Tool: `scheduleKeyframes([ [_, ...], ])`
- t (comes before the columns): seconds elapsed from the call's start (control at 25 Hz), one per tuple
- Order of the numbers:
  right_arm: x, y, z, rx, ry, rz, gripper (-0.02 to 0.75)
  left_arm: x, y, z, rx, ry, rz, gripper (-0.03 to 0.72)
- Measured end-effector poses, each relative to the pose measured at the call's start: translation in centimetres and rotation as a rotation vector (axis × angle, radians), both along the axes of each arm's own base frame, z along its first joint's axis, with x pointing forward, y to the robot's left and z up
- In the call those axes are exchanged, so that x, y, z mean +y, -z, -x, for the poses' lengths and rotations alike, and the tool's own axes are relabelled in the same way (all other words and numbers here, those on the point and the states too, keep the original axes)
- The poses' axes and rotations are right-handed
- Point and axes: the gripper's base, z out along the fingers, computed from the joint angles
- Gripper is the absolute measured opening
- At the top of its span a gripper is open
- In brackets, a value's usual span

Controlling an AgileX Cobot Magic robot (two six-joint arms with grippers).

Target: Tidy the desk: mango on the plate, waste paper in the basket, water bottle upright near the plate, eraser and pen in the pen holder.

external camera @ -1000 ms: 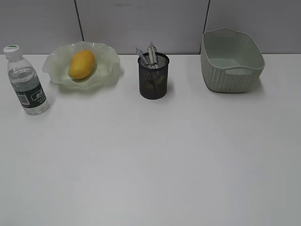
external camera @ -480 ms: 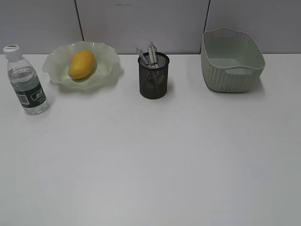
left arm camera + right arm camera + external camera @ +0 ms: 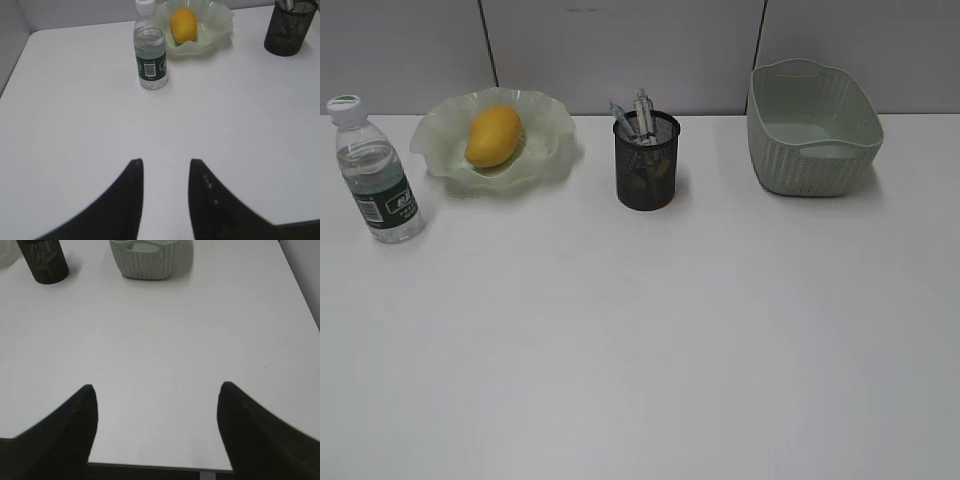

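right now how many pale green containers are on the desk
2. The ruffled plate sits back left with the mango on it; the deep basket stands back right. Nothing seems hidden behind the pen holder.

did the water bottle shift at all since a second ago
No. The water bottle stands upright in the same spot, left of the plate, same gap as before.

Desk [image 3: 640, 350] bears bottle [image 3: 375, 175], plate [image 3: 555, 130], holder [image 3: 646, 165], basket [image 3: 810, 130].
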Motion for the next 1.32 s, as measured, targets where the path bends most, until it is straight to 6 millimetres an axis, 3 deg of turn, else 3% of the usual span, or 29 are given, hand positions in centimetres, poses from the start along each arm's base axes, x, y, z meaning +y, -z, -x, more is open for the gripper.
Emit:
scheduleKeyframes([
  [1.32, 0.00, 0.00, 0.00, 0.000, 0.000, 0.000, 0.585, 0.00, 0.00, 0.00, 0.000, 0.000, 0.000, 0.239],
])
